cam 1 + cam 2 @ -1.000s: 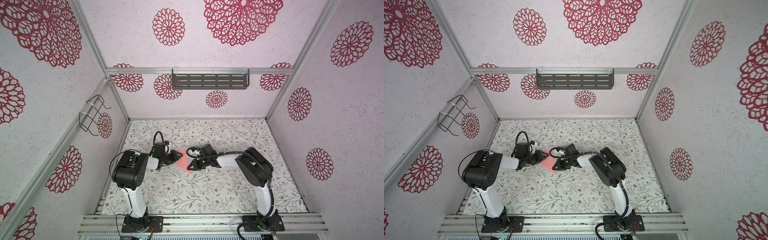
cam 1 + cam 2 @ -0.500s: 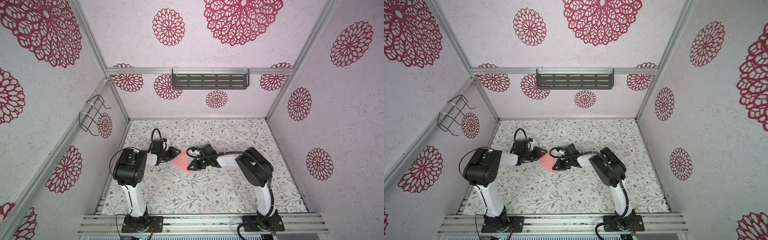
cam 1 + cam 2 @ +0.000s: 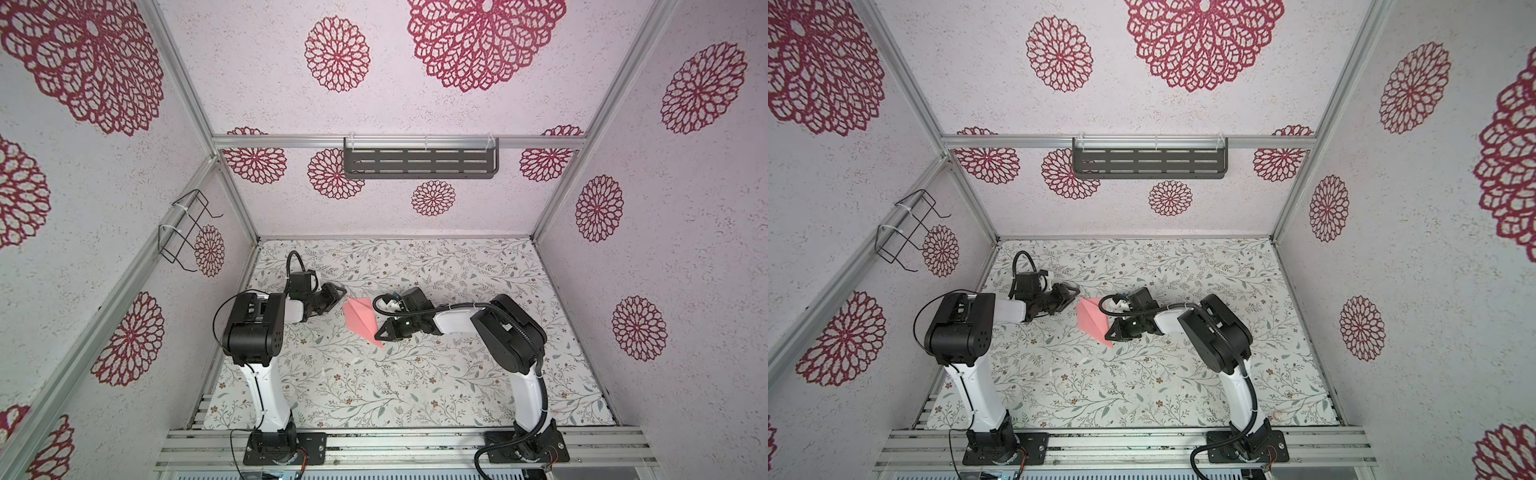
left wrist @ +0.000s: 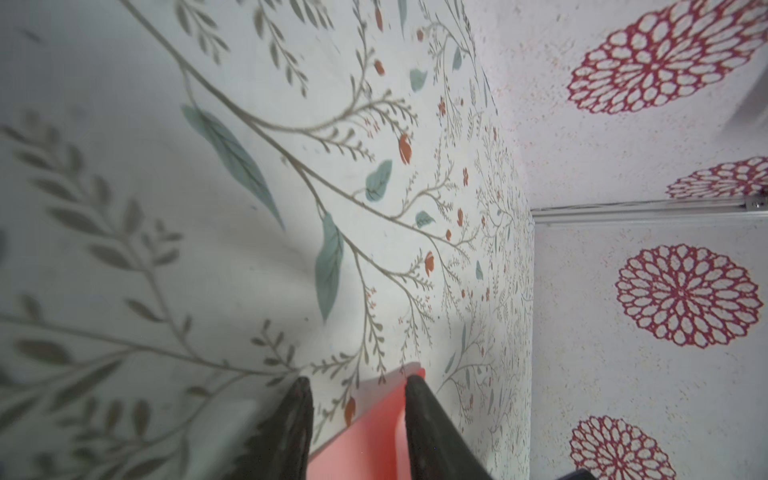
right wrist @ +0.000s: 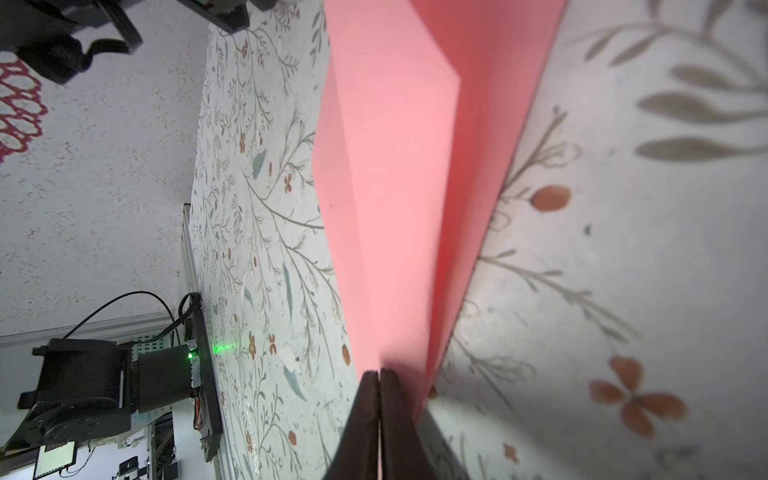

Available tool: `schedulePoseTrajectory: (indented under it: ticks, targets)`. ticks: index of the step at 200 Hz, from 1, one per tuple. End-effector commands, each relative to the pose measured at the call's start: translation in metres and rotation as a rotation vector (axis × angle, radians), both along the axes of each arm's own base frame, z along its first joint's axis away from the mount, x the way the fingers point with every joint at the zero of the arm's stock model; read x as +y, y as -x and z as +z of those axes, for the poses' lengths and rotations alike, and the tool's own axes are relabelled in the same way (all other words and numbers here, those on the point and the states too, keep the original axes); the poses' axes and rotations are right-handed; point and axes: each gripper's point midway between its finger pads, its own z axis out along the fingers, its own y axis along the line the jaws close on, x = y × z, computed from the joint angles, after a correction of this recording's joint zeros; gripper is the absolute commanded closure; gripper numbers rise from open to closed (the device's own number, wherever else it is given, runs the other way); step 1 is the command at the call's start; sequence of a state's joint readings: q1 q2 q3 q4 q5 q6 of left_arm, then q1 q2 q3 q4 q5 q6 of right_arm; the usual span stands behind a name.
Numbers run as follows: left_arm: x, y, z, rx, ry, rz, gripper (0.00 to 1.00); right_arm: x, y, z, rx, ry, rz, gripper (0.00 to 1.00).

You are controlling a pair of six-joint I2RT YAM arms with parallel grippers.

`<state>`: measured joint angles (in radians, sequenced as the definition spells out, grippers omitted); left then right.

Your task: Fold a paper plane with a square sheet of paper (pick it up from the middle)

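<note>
One paper plane [image 3: 360,320] under right jaws

In both top views, near the middle of the frame, one side of the plane [image 3: 359,318] [image 3: 1094,320] is hidden under the right gripper [image 3: 379,336]. A white bit [image 3: 322,370] lower down on the floor [image 3: 415,386] is too small to be told.

In the left wrist view, only a corner of the plane [image 4: 361,436] is seen. The rest is cut off by the edge or covered by one finger [image 4: 428,432] of the left gripper [image 4: 357,386]. The floor [image 4: 104,208] close to the camera is blurred.

In the right wrist view, the plane [image 5: 390,187] is cut off by the edge. Its thin end is hidden behind the pressed-together fingers [image 5: 365,415] of the right gripper [image 5: 379,374].
</note>
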<state>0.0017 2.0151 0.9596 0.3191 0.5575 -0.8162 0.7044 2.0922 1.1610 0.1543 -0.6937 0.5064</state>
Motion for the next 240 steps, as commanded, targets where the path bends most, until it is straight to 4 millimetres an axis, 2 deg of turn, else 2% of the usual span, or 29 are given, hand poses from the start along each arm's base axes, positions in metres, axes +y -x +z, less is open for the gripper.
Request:
schedulePoseTrajectory:
  ticks: [1, 11, 13, 16, 32, 44, 56, 97, 130, 161, 209, 240]
  targets:
    - [0.021, 0.009, -0.019, 0.097, -0.042, 0.073, 0.59, -0.046, 0.018, -0.054, 0.119, 0.227, -0.066, 0.91]
    - [0.021, 0.009, -0.005, 0.077, -0.042, 0.076, 0.59, -0.046, 0.017, -0.052, 0.114, 0.226, -0.068, 0.91]
    - [0.021, 0.007, 0.007, 0.051, -0.041, 0.076, 0.59, -0.046, 0.017, -0.052, 0.115, 0.226, -0.069, 0.9]
    - [0.021, 0.007, 0.016, 0.035, -0.04, 0.078, 0.59, -0.045, 0.016, -0.052, 0.112, 0.226, -0.069, 0.91]
    - [0.014, 0.015, 0.043, -0.01, -0.03, 0.077, 0.59, -0.044, 0.015, -0.049, 0.108, 0.221, -0.071, 0.9]
    - [0.01, 0.027, 0.054, -0.02, -0.052, 0.076, 0.59, -0.044, 0.014, -0.049, 0.106, 0.224, -0.073, 0.91]
    - [0.0, 0.04, 0.057, -0.011, -0.078, 0.053, 0.62, -0.044, 0.013, -0.049, 0.105, 0.224, -0.073, 0.91]
    - [-0.051, 0.086, 0.036, 0.09, -0.249, -0.133, 0.72, -0.045, 0.011, -0.048, 0.093, 0.239, -0.077, 0.91]
    - [-0.072, 0.107, 0.025, 0.143, -0.424, -0.248, 0.78, -0.047, 0.01, -0.05, 0.092, 0.248, -0.085, 0.91]
    - [-0.085, 0.11, 0.015, 0.169, -0.433, -0.311, 0.84, -0.046, 0.011, -0.05, 0.093, 0.242, -0.085, 0.91]
    - [-0.085, 0.099, 0.008, 0.201, -0.504, -0.31, 0.89, -0.047, 0.013, -0.052, 0.096, 0.244, -0.084, 0.91]
    - [-0.087, 0.092, 0.009, 0.207, -0.543, -0.3, 0.87, -0.048, 0.013, -0.052, 0.096, 0.241, -0.085, 0.91]
